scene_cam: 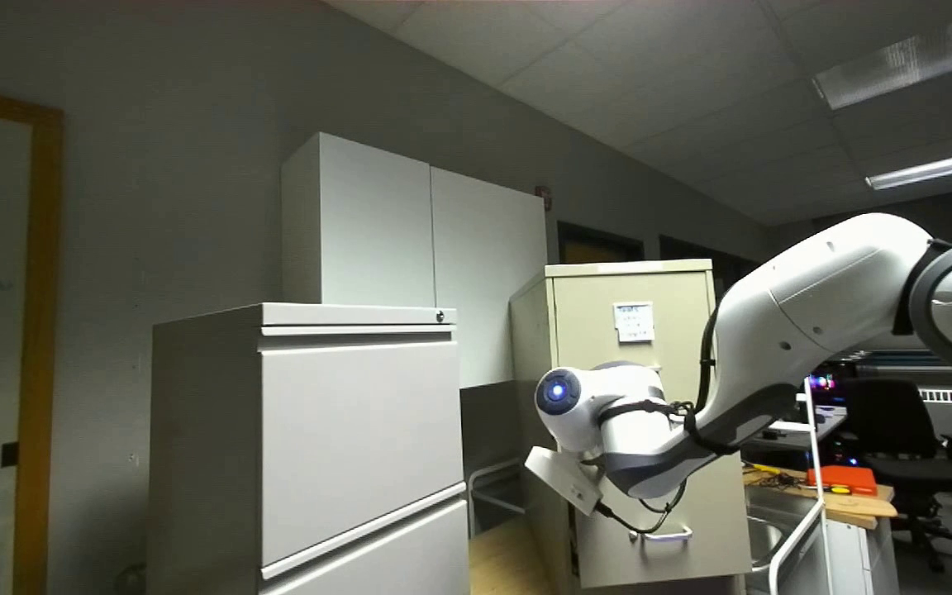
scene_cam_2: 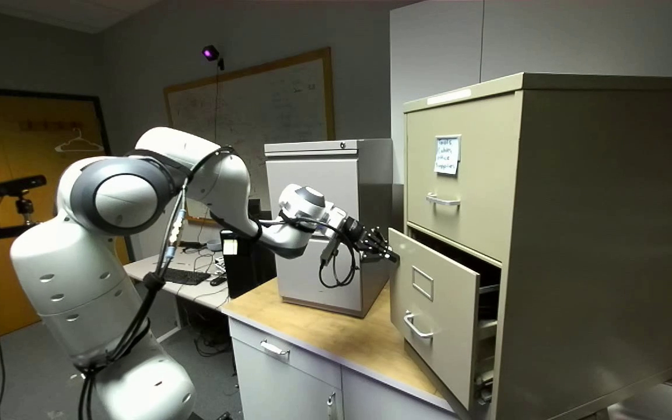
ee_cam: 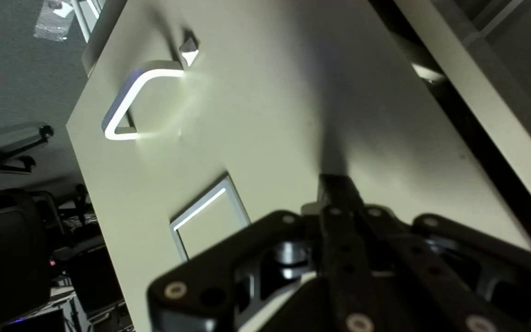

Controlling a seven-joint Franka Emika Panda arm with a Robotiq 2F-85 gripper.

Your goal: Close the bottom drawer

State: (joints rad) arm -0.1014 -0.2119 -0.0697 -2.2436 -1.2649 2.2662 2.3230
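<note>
"Where is the beige metal bottom drawer (scene_cam_2: 444,309)?"

"Partly out of its tall beige metal filing cabinet (scene_cam_2: 598,233), with its curved silver handle (ee_cam: 125,101) facing outward."

"And your black jointed pincer (scene_cam_2: 391,255)?"

"I have it narrow, fingertips (ee_cam: 334,185) together, near an upper corner of the drawer's front. Whether they touch it, I cannot tell."

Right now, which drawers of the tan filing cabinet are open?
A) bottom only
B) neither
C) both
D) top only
A: in an exterior view the bottom drawer juts out from the tan filing cabinet, leaving a dark opening behind its front, while the top drawer sits flush.
</note>
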